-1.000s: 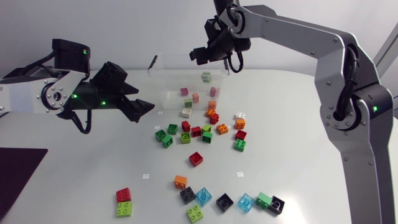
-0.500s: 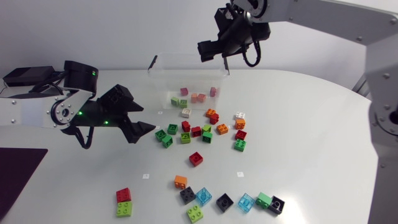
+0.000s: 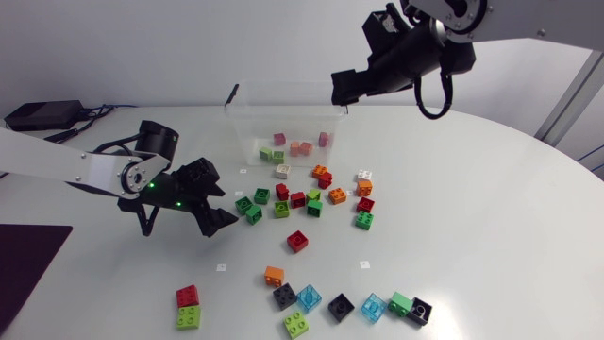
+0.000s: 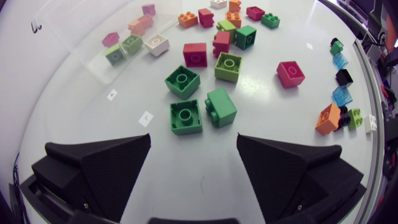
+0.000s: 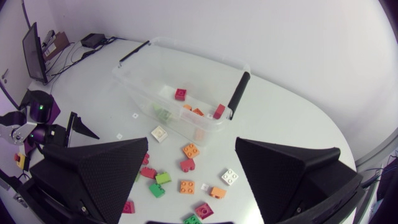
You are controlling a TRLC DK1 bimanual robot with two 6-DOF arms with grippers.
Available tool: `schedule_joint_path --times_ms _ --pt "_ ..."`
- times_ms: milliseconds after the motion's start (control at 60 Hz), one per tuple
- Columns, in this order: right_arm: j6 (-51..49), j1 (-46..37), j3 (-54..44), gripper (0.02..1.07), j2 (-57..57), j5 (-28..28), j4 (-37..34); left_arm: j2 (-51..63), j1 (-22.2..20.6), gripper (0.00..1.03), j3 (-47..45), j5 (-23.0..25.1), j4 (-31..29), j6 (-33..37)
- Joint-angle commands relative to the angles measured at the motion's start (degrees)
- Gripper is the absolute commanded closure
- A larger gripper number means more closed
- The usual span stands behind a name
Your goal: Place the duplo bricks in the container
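The clear plastic container [image 3: 247, 125] stands at the back middle with several bricks [image 3: 300, 148] in it. Many loose duplo bricks [image 3: 312, 195] lie in front of it. My left gripper [image 3: 220, 202] is low over the table, open and empty. Just ahead of it lie three green bricks [image 4: 186, 117], [image 4: 220, 107], [image 4: 182, 81]. My right gripper [image 3: 343, 89] hangs open and empty, high beside the container's right end. From there the container [image 5: 186, 51] shows below, ahead of the gripper [image 5: 193, 180].
A front row of bricks runs from a red and lime pair [image 3: 188, 307] past an orange one [image 3: 274, 276] to a black one [image 3: 420, 311]. A dark mat [image 3: 26, 257] lies at the left edge. Bare table spreads to the right.
My right gripper opened over the container, where a brick dropped in, then drew off to the right. My left gripper came down and toward the green bricks.
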Motion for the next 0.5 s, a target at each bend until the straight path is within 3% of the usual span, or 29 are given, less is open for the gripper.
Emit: schedule_joint_path --times_ms 0,200,483 --pt "-1.1 -0.8 -4.8 0.06 -2.9 -0.4 1.5 2.5 -0.2 0.11 3.9 -1.3 -2.4 1.7" --pt "-1.3 -1.7 -12.8 0.06 -6.5 -1.4 4.1 5.0 -3.0 0.14 9.6 -4.8 -7.6 1.4" --pt "-1.3 -3.1 -19.9 0.06 -9.5 -2.8 6.6 9.6 -4.7 0.19 13.6 -6.7 -8.9 0.4"
